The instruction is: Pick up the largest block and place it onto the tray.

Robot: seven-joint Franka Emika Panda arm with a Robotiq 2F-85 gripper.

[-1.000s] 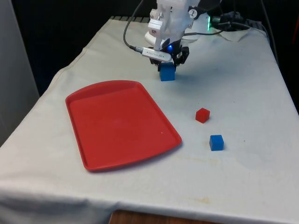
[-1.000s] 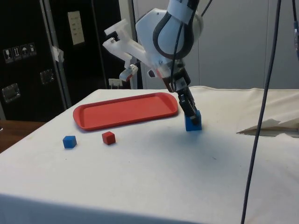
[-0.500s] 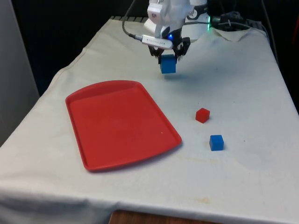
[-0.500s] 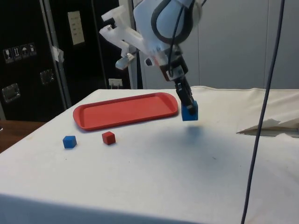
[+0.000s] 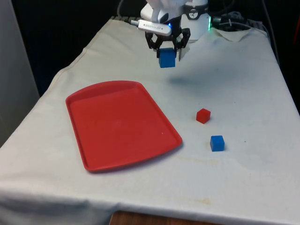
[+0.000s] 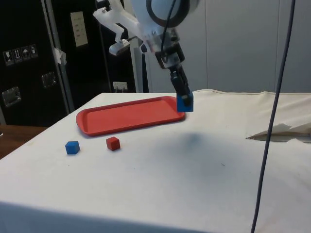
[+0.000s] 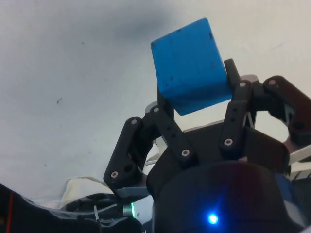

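The black two-finger gripper held the large blue cube-shaped block in the air, clear of the white tablecloth, with its shadow on the cloth below. The flat red plastic tray lay on the cloth nearer the front view's left, and the block hung near the tray's far corner, not over it.

The main risk, as a judgement, was the block slipping or twisting out during the carry: the wrist view showed the blue block tilted between the fingers, gripped near its lower part and jutting past the fingertips. Letting go too early would also drop it on the cloth beside the tray.

The fingers pinched the block on two opposite faces. A small red cube and a small blue cube sat on the cloth, well apart from the gripper.
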